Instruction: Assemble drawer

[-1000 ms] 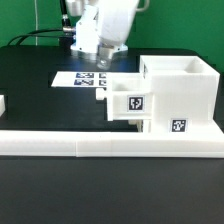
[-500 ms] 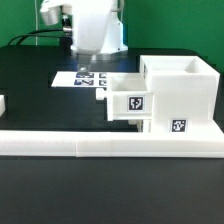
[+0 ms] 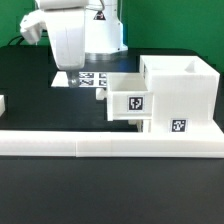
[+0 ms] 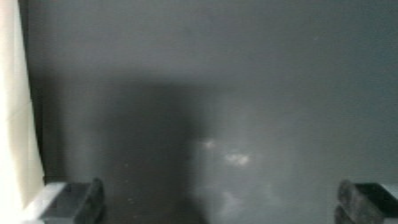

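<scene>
The white drawer casing (image 3: 182,92) stands at the exterior view's right against the low wall. A shallow white tray (image 3: 128,104) with a square tag sticks partly out of its left side. My gripper (image 3: 68,66) hangs over the black table at the back left, above the left end of the marker board (image 3: 92,79) and apart from the drawer. In the wrist view my gripper (image 4: 221,202) is open and empty. Its two dark fingertips (image 4: 71,200) stand wide apart over bare black table.
The long low white L-shaped wall (image 3: 90,144) runs along the front. A small white part (image 3: 3,103) shows at the exterior view's left edge. A pale strip (image 4: 13,100) lies along one edge of the wrist view.
The arm has moved steadily toward the exterior view's left, from over the marker board's middle to its left end. The casing and tray have not moved.
</scene>
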Available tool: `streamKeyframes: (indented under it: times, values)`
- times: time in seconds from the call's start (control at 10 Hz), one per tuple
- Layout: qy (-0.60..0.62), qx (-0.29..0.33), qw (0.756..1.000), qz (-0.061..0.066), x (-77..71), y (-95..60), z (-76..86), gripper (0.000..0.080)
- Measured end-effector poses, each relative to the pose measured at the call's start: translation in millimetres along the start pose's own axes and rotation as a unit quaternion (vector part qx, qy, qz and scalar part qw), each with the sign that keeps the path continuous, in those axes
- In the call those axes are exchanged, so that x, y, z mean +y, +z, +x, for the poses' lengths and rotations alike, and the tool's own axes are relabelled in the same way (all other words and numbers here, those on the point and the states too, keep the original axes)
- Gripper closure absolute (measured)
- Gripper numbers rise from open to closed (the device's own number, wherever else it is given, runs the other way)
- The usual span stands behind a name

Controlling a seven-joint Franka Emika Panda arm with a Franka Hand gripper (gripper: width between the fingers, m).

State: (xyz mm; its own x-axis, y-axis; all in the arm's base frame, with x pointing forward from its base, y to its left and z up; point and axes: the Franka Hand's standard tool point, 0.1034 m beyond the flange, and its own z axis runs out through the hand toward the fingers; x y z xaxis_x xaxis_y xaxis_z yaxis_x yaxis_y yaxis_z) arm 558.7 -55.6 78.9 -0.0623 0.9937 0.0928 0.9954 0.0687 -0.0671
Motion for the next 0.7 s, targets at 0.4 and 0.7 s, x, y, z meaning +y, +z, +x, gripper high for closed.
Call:
streamKeyframes:
  times: [0.4,0.7]
  values:
    - [0.043,0.011,0.999,0.007,5.9,13.3,38.4,0.0151]
    - [0.068,0.011,0.998,0.008,10.0,17.1,60.4,0.0151]
